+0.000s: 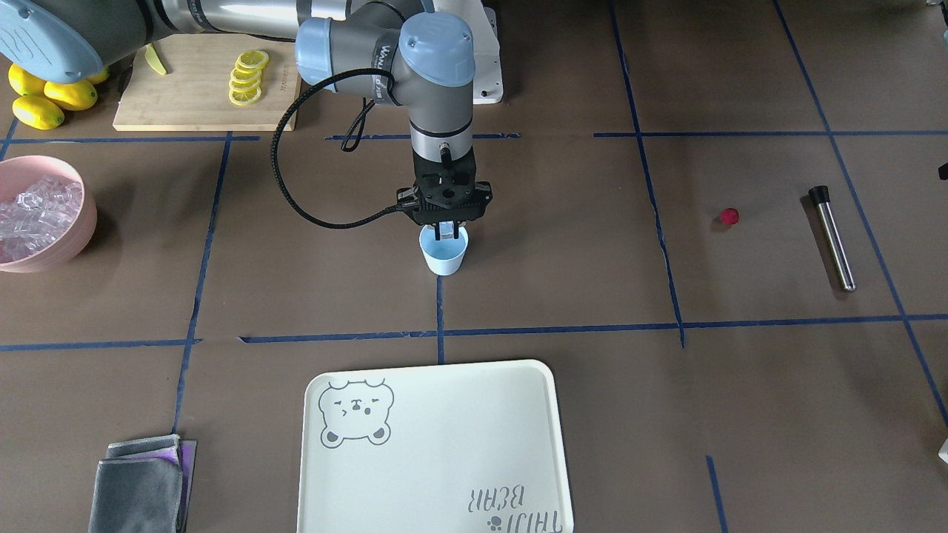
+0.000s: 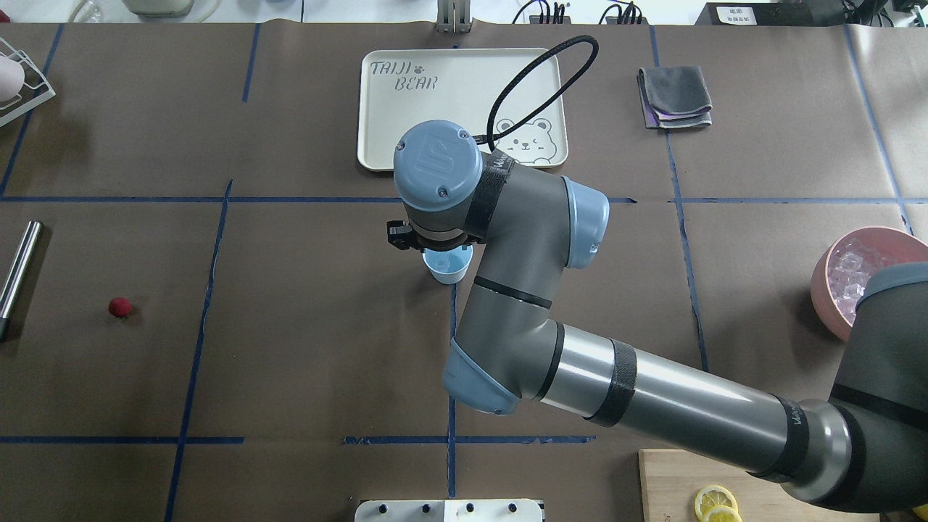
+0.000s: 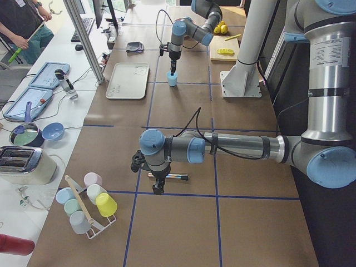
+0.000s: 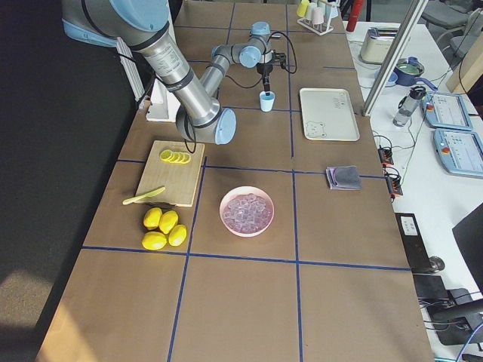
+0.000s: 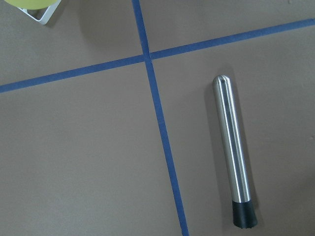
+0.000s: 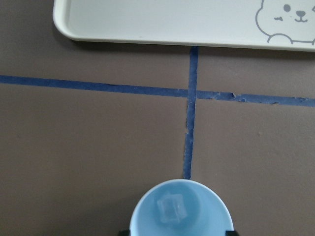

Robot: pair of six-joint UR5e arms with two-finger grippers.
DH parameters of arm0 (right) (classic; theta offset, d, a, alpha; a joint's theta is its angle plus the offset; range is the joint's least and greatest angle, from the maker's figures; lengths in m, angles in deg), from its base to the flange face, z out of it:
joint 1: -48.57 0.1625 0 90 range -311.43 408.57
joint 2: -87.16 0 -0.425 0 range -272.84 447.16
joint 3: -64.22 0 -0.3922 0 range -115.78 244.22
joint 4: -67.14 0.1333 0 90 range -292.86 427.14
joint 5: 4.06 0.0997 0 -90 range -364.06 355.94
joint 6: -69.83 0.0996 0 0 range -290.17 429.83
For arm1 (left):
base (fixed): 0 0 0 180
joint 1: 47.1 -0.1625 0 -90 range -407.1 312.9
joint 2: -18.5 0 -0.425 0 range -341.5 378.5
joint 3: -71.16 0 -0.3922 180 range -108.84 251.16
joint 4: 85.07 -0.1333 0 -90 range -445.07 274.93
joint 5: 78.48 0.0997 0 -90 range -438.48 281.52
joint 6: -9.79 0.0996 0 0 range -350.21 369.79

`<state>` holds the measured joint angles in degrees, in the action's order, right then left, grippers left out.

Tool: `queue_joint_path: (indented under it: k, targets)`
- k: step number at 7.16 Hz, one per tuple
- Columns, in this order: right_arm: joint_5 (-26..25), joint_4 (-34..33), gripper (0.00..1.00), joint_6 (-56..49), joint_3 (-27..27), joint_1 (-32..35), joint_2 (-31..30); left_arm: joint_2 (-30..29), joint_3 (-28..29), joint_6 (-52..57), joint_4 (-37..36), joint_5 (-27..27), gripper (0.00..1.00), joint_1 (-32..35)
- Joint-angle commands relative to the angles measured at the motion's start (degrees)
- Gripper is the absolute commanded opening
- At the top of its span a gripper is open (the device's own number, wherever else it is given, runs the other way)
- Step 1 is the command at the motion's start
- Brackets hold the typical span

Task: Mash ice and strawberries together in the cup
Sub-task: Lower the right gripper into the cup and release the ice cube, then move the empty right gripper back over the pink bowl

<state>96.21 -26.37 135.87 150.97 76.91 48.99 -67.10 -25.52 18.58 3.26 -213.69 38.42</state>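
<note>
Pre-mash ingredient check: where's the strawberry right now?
Overhead view: the strawberry lies at far left, on the robot's left side, just right of the steel muddler and well away from the cup.

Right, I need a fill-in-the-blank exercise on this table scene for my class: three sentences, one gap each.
1. The blue cup holds a single ____ cube.
2. The strawberry lies on the ____, outside the cup.
3. The tray bears a drawing of a ____.
Missing words: ice; table; bear.
</note>
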Motion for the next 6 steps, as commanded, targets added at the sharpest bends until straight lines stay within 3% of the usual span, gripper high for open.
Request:
queue_joint_path:
  k: [1, 3, 6]
  targets:
    - [0.19, -0.09, 0.99, -0.55, 0.35, 0.04, 0.02, 0.0, 0.0, 0.0, 0.0, 0.04, 1.0, 0.0]
    - [2.28, -0.61, 0.99, -2.82, 2.18, 3.62, -2.24, 0.0, 0.09, 0.0, 0.0, -0.05, 1.0, 0.0]
    - [11.76, -0.7, 0.98, -18.69, 20.59, 13.63, -21.53, 0.0, 0.27, 0.0, 0.0, 0.04, 1.0, 0.0]
